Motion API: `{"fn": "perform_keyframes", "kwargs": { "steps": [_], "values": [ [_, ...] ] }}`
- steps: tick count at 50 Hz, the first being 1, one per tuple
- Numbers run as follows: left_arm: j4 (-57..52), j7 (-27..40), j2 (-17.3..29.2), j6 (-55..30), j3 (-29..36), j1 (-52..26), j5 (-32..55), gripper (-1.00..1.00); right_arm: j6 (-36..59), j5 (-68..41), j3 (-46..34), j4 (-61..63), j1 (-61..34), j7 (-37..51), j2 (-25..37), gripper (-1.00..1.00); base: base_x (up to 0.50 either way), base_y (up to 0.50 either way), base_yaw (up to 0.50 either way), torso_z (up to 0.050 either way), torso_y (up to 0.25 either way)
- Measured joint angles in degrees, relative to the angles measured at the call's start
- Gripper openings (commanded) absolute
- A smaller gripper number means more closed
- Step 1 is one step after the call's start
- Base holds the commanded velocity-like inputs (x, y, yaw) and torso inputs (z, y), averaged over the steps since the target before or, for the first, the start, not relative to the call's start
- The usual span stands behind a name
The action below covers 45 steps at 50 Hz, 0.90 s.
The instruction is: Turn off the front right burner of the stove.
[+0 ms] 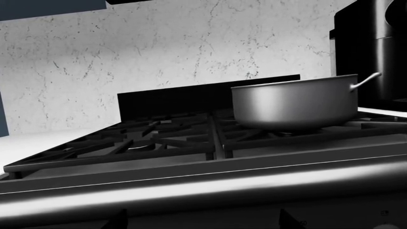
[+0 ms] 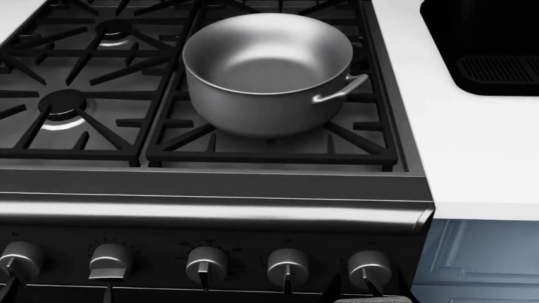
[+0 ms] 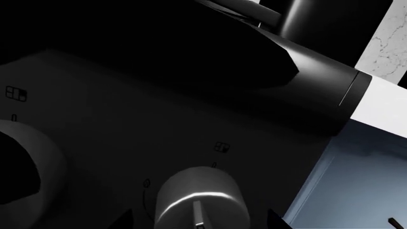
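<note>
Steel pot (image 2: 267,72) occupies the front right burner (image 2: 274,142) grate; rounded front rail (image 2: 211,218) overhangs the knob row; rightmost knob (image 2: 370,267) sits evenly spaced with the others in the row.

Stove (image 2: 252,189): black range, cast-iron grates, steel front rail, five silvery knobs.
Front right burner (image 2: 278,144): square grate; head hidden, flame apparently none.
</note>
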<state>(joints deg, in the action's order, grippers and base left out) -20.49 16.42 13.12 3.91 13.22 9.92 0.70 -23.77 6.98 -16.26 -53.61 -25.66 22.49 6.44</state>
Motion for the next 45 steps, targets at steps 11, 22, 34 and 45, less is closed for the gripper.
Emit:
{"fn": "perform_keyframes", "kwargs": {
  "steps": [11,22,34,45],
  "values": [
    [0.13,0.34,0.30,0.19,0.29,-0.06,0.22,1.00,-1.56,-0.66,-0.34,-1.01,0.04,-0.08,-0.13,-1.00,0.00,0.00,0.00,0.000,0.000],
    [0.23,0.77,0.68,0.21,0.83,-0.15,0.44,1.00,-1.94,-1.04,-1.39,-1.37,-0.14,0.45,0.31,-1.00,0.00,0.00,0.00,0.000,0.000],
    [0.29,1.33,1.15,0.34,1.29,-0.26,0.72,1.00,-2.14,-3.81,-0.83,-0.54,0.21,-1.12,0.08,-1.00,0.00,0.00,0.00,0.000,0.000],
    [0.57,1.89,1.58,0.93,1.51,-0.22,1.11,1.00,-1.47,-11.03,2.34,2.66,1.51,-6.66,-0.89,-1.00,0.00,0.00,0.00,0.000,0.000]
  ]
}}
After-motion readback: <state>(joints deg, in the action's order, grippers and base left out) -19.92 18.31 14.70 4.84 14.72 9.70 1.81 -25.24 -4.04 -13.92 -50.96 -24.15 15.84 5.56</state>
